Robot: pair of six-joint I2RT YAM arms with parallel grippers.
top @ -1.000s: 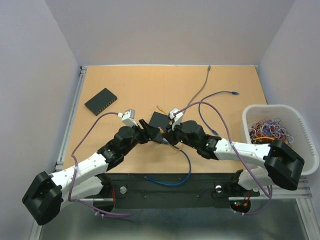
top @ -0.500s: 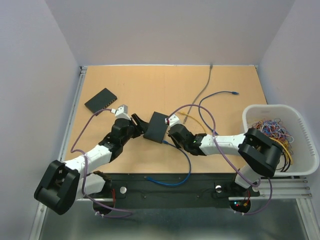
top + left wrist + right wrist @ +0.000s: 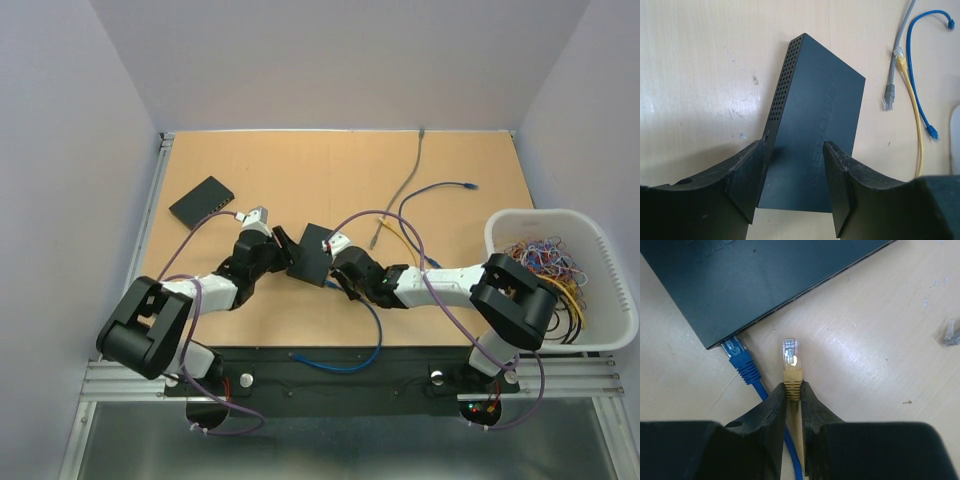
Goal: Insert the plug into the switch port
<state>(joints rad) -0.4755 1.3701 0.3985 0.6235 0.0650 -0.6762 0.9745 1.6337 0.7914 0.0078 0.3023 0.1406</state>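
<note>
Ok so the switch (image 3: 312, 255) sits around the middle of the table (image 3: 300, 170), between the two arms. The left gripper (image 3: 792, 190) is about half open and straddles the near end of it. From the left wrist camera both fingers (image 3: 747, 185) are still closing in on it, one by the perforated side and one over the top, so I wouldn't call that a grip on the box yet.

The right gripper (image 3: 792, 392) is nearly closed and pinches the yellow plug (image 3: 791, 356) by its rubber boot. The clear tip sticks out ahead of the fingers and points at the switch edge. It's not in a port: there's a strip of bare table between the tip and the switch, and it sits a bit off to the side of the corner. Just beside it a blue cable (image 3: 747, 370) is plugged into a port at that corner, and its lead runs back under the gripper.

Other stuff: a second switch (image 3: 202, 202) lies well apart toward the far left of the table. A gray cable (image 3: 405, 185) trails in from the back edge, and a white basket (image 3: 545, 214) full of tangled cables sits on the right side
</note>
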